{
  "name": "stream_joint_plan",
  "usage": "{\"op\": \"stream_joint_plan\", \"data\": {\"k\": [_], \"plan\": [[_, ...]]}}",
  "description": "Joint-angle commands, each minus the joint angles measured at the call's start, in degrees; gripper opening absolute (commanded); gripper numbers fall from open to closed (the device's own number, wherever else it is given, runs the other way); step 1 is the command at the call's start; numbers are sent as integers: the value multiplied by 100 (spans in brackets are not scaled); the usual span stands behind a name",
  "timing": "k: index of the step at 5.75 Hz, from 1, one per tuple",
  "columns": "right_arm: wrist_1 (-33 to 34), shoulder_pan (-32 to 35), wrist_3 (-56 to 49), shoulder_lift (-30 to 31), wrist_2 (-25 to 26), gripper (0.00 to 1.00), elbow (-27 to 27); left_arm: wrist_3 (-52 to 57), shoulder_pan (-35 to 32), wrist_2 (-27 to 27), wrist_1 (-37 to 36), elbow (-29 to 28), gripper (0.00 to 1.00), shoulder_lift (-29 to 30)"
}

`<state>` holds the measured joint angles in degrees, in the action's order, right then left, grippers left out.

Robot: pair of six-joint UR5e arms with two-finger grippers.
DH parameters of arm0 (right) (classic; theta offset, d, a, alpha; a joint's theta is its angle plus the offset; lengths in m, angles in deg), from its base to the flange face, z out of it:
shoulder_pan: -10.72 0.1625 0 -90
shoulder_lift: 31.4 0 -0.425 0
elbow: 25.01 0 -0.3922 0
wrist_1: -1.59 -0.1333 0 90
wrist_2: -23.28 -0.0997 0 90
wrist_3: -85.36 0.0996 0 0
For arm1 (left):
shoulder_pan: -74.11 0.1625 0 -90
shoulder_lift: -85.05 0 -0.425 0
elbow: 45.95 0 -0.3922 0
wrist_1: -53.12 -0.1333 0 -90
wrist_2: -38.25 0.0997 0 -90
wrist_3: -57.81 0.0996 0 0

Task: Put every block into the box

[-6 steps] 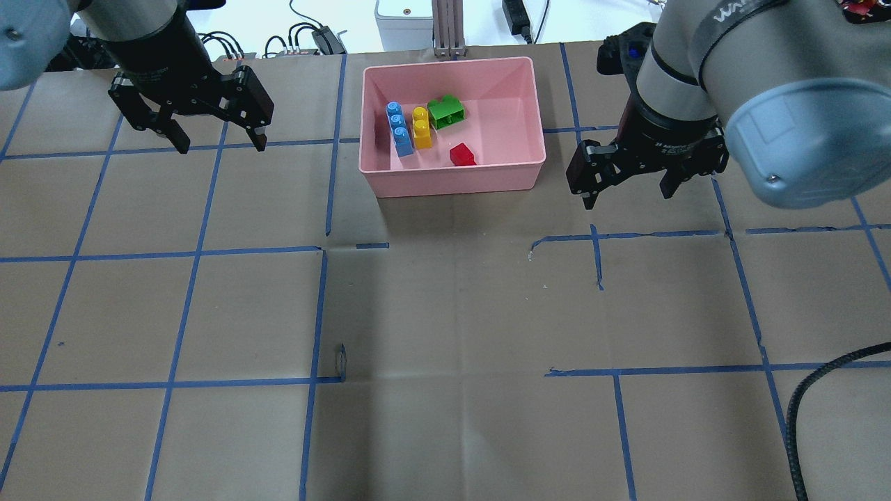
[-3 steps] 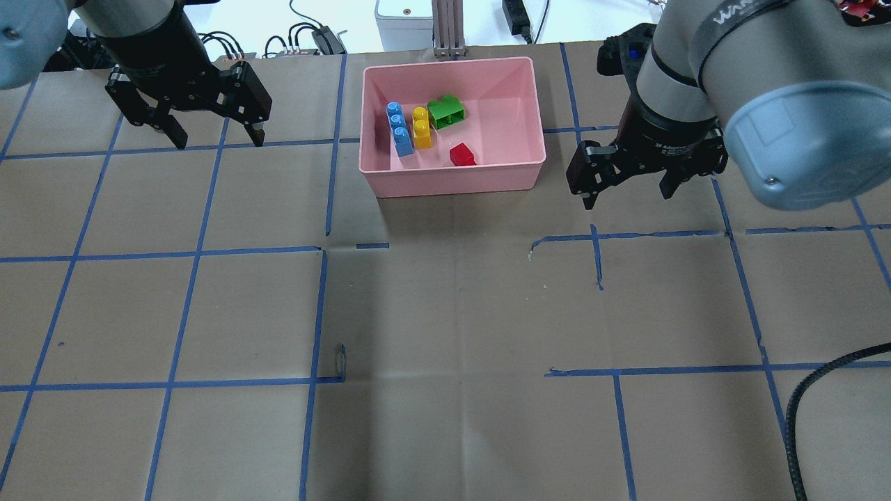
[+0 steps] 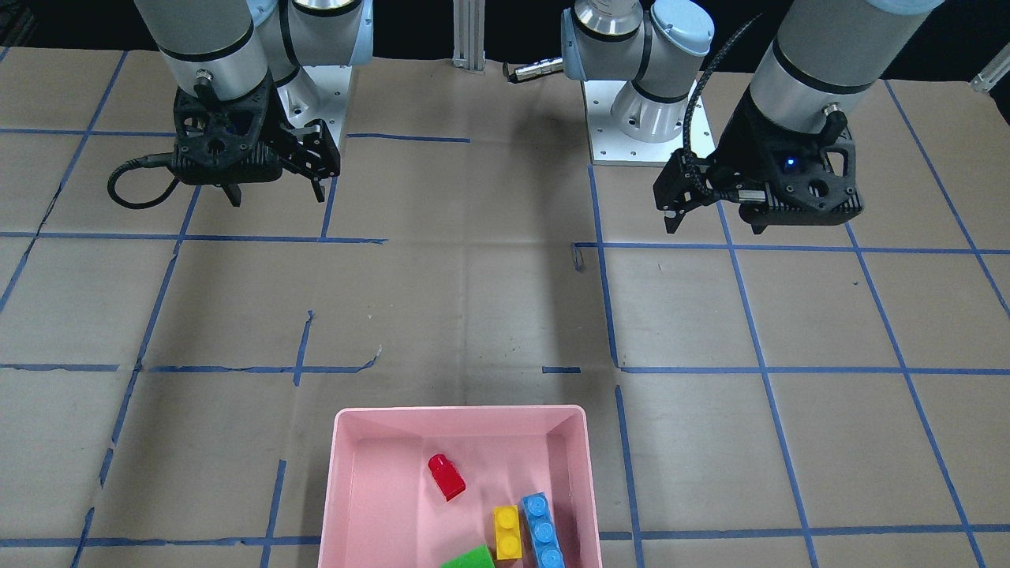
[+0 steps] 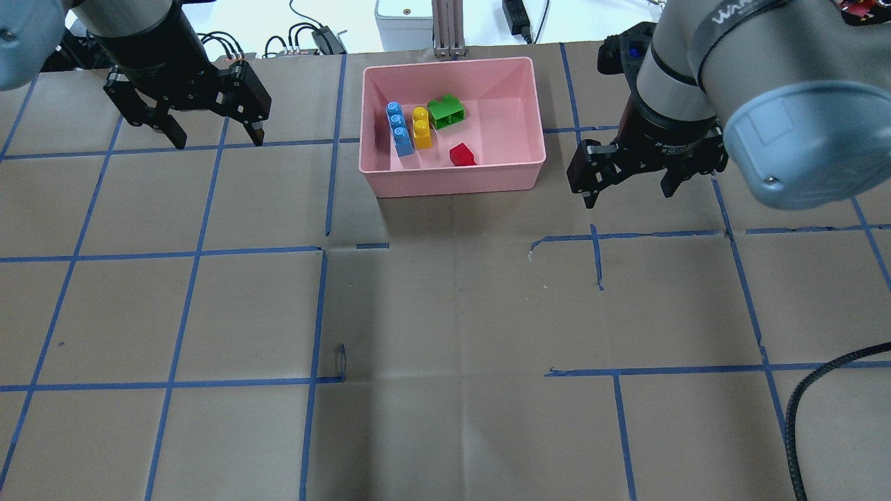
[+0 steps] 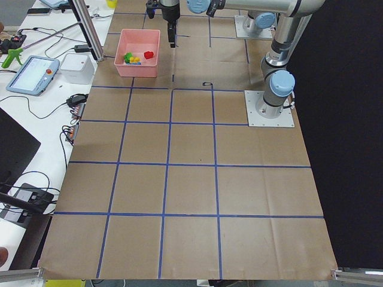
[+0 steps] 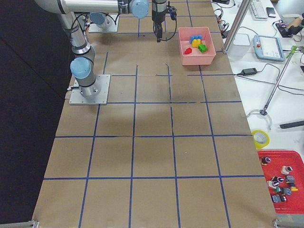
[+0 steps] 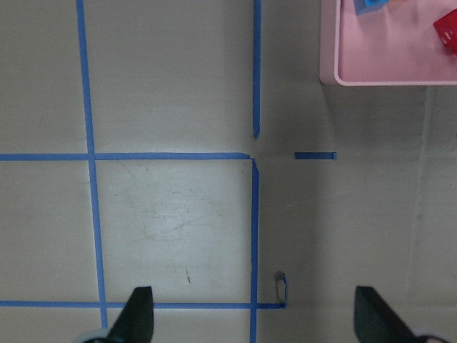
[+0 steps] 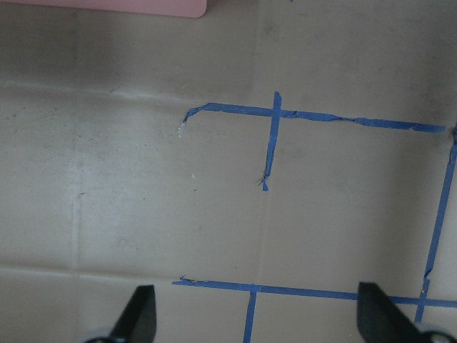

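Note:
The pink box (image 4: 452, 182) stands at the far middle of the table. All the blocks lie inside it: blue three-stud (image 4: 399, 129), yellow two-stud (image 4: 422, 128), green two-stud (image 4: 445, 112) and red one-stud (image 4: 461, 154). The front-facing view shows the box (image 3: 339, 489) with red (image 3: 446, 476), yellow (image 3: 506, 532), blue (image 3: 542, 532) and green (image 3: 469, 558) in it. My left gripper (image 4: 219, 141) is open and empty, well left of the box. My right gripper (image 4: 628, 197) is open and empty, just right of the box. The left wrist view shows the box corner (image 7: 385, 71).
Brown paper with a blue tape grid covers the table. A grey unit (image 4: 404, 21), an aluminium post (image 4: 445, 28) and cables lie beyond the far edge. A black cable (image 4: 814, 390) hangs at the near right.
My left gripper has stayed in place, still open. The right gripper, box and blocks have not moved.

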<state>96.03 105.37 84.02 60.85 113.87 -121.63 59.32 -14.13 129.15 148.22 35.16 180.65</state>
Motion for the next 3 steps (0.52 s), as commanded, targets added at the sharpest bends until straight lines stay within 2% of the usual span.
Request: {"op": "stream_joint_plan", "data": {"k": [1,3], "plan": [[5,0,-7,-6,-16,100,3,-28,0,-11,0,19,99,-41],[14,0,11,-15,10,100,-15,-45,0,-20,0,19,99,-41]]}}
